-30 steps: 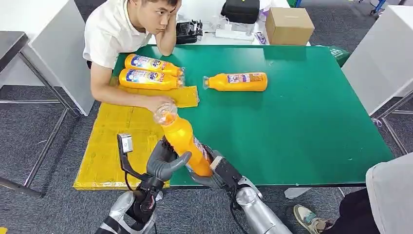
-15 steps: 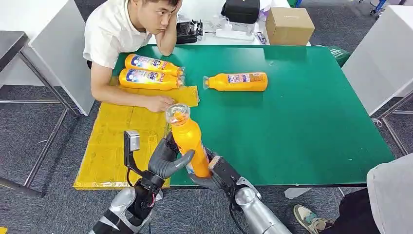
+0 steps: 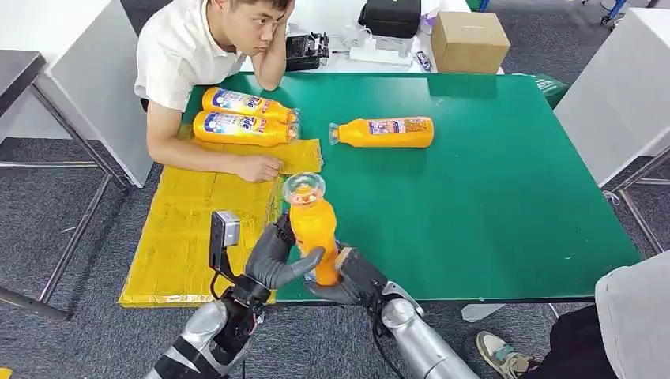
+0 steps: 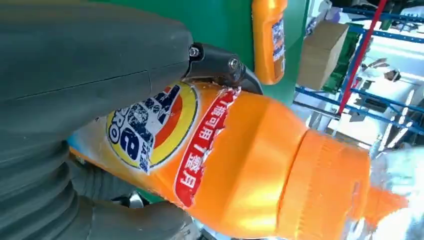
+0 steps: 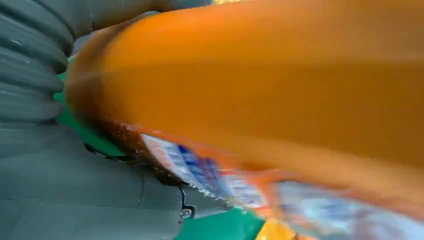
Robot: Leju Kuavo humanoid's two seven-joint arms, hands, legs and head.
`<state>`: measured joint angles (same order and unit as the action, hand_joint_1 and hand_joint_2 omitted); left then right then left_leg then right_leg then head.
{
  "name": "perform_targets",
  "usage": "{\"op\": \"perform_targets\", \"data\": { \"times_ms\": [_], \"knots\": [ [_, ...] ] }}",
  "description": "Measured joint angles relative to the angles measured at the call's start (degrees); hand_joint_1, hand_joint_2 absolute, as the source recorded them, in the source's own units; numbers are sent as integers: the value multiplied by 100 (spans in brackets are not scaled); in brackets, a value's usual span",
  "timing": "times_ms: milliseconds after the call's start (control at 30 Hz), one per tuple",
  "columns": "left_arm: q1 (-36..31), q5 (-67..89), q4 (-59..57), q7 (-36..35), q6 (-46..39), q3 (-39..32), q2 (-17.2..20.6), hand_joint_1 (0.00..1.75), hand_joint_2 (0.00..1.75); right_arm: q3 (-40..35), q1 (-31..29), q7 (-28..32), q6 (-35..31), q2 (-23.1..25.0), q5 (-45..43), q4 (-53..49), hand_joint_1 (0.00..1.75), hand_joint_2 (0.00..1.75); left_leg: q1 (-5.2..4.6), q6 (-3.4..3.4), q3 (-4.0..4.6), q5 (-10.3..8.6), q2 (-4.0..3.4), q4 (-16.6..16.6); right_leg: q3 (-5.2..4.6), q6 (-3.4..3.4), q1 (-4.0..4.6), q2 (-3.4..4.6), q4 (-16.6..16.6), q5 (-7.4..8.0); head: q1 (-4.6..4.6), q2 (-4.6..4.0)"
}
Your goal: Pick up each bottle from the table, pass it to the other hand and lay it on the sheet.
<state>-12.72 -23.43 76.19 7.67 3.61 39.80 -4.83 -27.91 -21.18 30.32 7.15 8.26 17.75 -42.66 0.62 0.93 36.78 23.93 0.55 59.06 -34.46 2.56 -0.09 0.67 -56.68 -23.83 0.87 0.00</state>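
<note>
An orange bottle (image 3: 313, 230) with a clear cap stands nearly upright over the table's front edge, held between both hands. My left hand (image 3: 272, 257) wraps its side, thumb across the front. My right hand (image 3: 348, 281) grips its base from the right. In the left wrist view my left hand (image 4: 75, 100) curls round the labelled bottle (image 4: 250, 165). The right wrist view is blurred, with the bottle (image 5: 275, 75) lying against my right hand (image 5: 60, 190). Two more bottles (image 3: 241, 128) lie on the yellow sheet (image 3: 190, 229). Another bottle (image 3: 383, 132) lies on the green table (image 3: 490, 197).
A person sits at the table's far left corner, one hand (image 3: 257, 167) resting on the sheet just beyond the held bottle. A cardboard box (image 3: 468, 41) and a black bag (image 3: 390, 17) stand behind the table. Another person's leg (image 3: 632, 316) is at the lower right.
The held bottle has swung from a leftward lean to nearly upright and shifted right. My left hand followed it to the right; my right hand stayed at the base.
</note>
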Motion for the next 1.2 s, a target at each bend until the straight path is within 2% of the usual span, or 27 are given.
{"op": "perform_targets", "data": {
  "times_ms": [233,500,700,767,1067,1200],
  "knots": [
    [-62,64,0,42,-190,-101,-5,175,175,-66,-2,-31,-437,22,133,-101,0,0,0,0,2,0,-2,0,-2,0,0,0,0,0,-2,0],
    [-272,334,190,92,-378,-850,166,175,175,-63,269,150,-1086,-11,297,-719,0,0,2,-5,2,-4,-1,0,-3,0,1,0,-2,0,-2,0],
    [-498,1245,210,214,-1015,-1272,295,175,175,7,525,326,-1631,-9,352,-1139,0,0,2,-3,5,-5,1,0,-5,0,1,0,-2,0,0,0],
    [-622,1704,208,227,-1178,-1392,337,175,175,48,614,350,-1705,-7,350,-1253,0,0,2,-3,6,-5,4,0,-4,0,1,-1,-2,0,0,0],
    [-739,1931,208,225,-1242,-1587,389,175,175,101,743,369,-1758,-7,350,-1456,0,0,1,-3,6,-5,1,0,-7,-1,1,0,-2,1,0,0],
    [-824,2822,179,162,-1643,-1587,441,175,175,201,802,428,-1978,24,328,-1536,0,0,2,-3,8,-5,0,0,-10,-1,1,0,-2,1,0,0]
  ]
}}
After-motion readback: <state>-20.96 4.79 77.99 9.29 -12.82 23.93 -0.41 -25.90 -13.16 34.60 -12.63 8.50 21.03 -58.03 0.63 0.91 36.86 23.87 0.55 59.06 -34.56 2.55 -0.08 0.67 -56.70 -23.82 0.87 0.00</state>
